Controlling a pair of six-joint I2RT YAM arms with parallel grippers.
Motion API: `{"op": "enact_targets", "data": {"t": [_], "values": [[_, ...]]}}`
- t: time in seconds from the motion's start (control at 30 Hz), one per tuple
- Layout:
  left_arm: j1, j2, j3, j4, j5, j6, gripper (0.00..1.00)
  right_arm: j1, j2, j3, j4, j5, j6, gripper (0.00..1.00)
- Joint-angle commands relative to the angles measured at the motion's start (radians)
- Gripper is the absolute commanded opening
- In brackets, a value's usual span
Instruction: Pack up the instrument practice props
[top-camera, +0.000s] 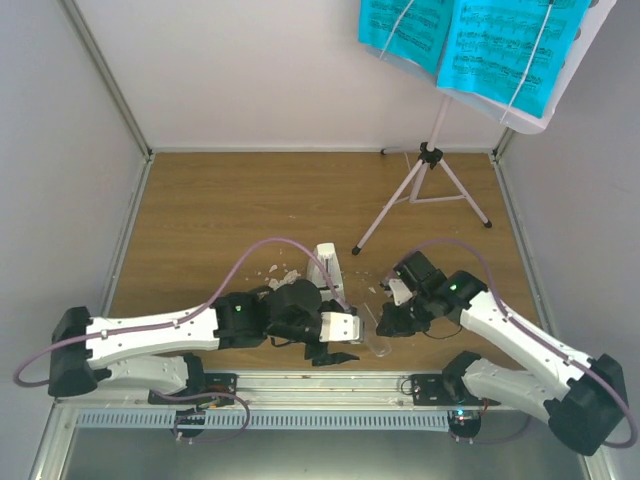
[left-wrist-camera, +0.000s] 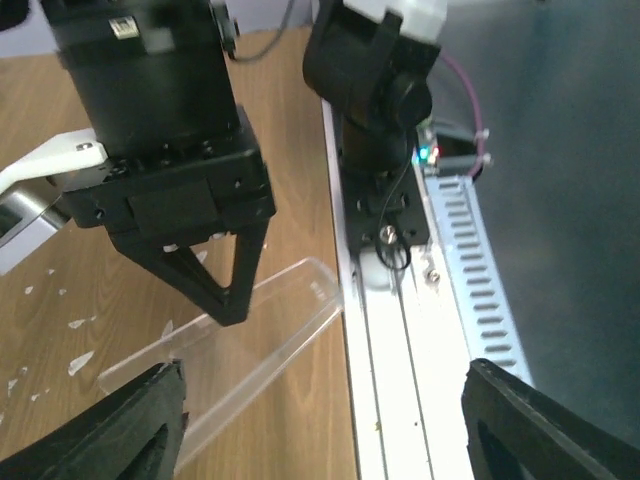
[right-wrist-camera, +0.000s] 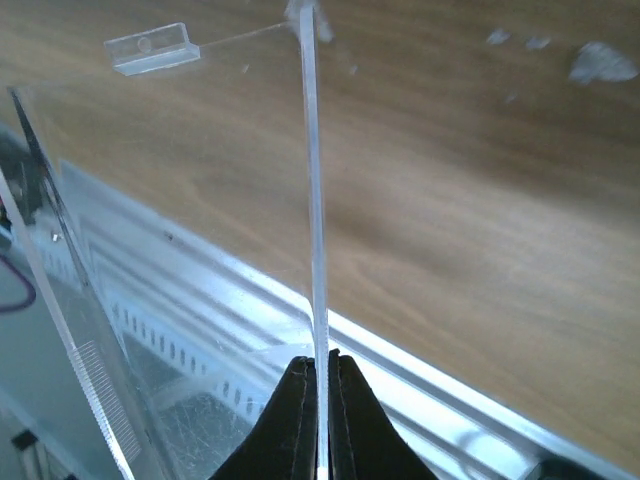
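Note:
The pale-lilac tripod music stand (top-camera: 430, 170) stands at the back right, and its plate holds the cyan sheet-music pages (top-camera: 470, 40). The small white metronome (top-camera: 326, 262) sits mid-table, just behind my left arm. My right gripper (top-camera: 384, 322) is shut on the thin wall of a clear plastic container (top-camera: 378, 342); the pinched wall shows edge-on in the right wrist view (right-wrist-camera: 316, 250). My left gripper (left-wrist-camera: 330, 430) is open wide and empty. It hovers over the container (left-wrist-camera: 240, 345) and the table's near rail.
White crumbs (top-camera: 275, 272) lie scattered on the wood near the metronome. A metal rail (left-wrist-camera: 400, 340) runs along the near edge of the table. A small clear plastic tab sits on the container's edge. Side walls close in the table.

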Motion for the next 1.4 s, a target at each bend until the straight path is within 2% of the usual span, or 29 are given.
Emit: {"op": "enact_targets", "data": {"t": [0.0,0.3,0.43,0.7,0.93,1.3,1.37], "values": [[-0.024,0.045,0.017,-0.014,-0.044,0.143,0.72,0.094,0.032,0.067,-0.095,-0.014,-0.017,0.00],[-0.025,0.115,-0.001,-0.046,-0.074,0.172,0.62,0.210,0.110,0.164,-0.173,0.017,-0.077,0.01],[-0.025,0.169,0.017,-0.079,-0.065,0.150,0.52,0.210,0.126,0.193,-0.200,0.028,-0.106,0.01],[-0.025,0.178,0.005,-0.081,-0.086,0.135,0.50,0.211,0.144,0.214,-0.217,0.034,-0.147,0.01],[-0.025,0.215,0.024,-0.104,-0.029,0.112,0.38,0.211,0.154,0.242,-0.245,0.088,-0.154,0.00],[-0.025,0.228,0.023,-0.080,0.053,0.079,0.31,0.212,0.176,0.267,-0.276,0.143,-0.175,0.00],[-0.025,0.228,0.018,-0.069,0.057,0.069,0.25,0.212,0.180,0.273,-0.280,0.149,-0.179,0.00]]}}
